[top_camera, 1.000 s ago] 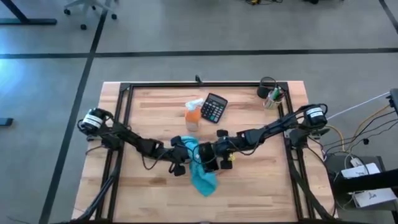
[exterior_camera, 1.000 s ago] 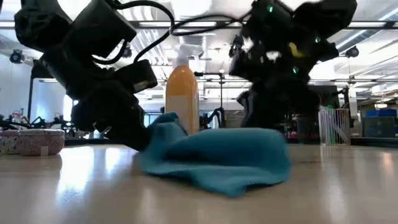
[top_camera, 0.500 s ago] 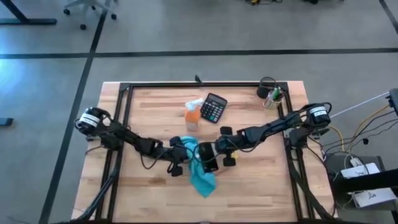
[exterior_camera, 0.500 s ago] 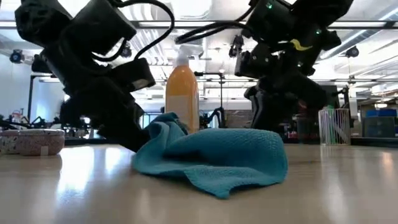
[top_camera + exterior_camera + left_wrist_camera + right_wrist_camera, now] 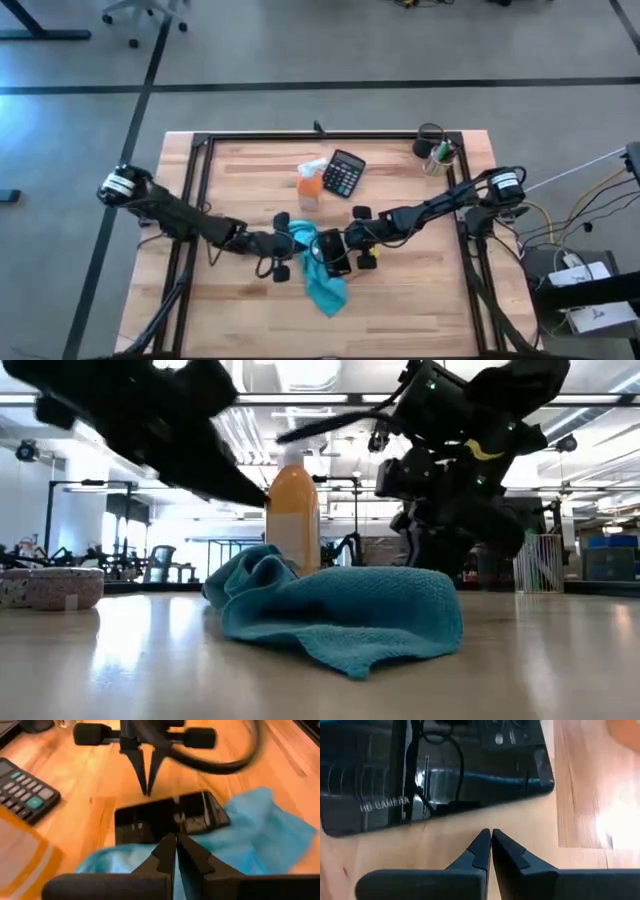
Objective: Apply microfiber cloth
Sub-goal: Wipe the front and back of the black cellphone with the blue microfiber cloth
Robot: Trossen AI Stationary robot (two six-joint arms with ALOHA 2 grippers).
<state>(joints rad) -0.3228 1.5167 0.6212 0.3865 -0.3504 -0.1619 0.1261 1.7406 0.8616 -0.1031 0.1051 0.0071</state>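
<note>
Wooden planks form the counter [image 5: 400,300], framed in black rails and standing on a grey floor crossed by dark lines.

Nearest the front edge, the microfiber cloth [image 5: 324,283] lies crumpled near the middle of the counter. Its long axis runs from front to back in the high view, with a pointed end toward the front edge and the other end bunched up between the two claws. In the low view the cloth [image 5: 340,615] is a low heap, with raised folds on one side and a flatter flap on the other.

Just to the right of the cloth, a black phone [image 5: 170,817] with a glossy screen lies flat; the cloth touches its left edge. The left claw [image 5: 176,842] hangs over that edge, its two fingers pressed together and holding nothing. The right claw [image 5: 490,840] sits just beside the phone, pointing down at bare wood, its fingers also pressed together and empty. The two claws face each other across the phone.

Farther back stand an orange spray bottle [image 5: 309,187] and a black calculator [image 5: 343,173], side by side. At the far right corner is a wire pen holder [image 5: 434,147].
</note>
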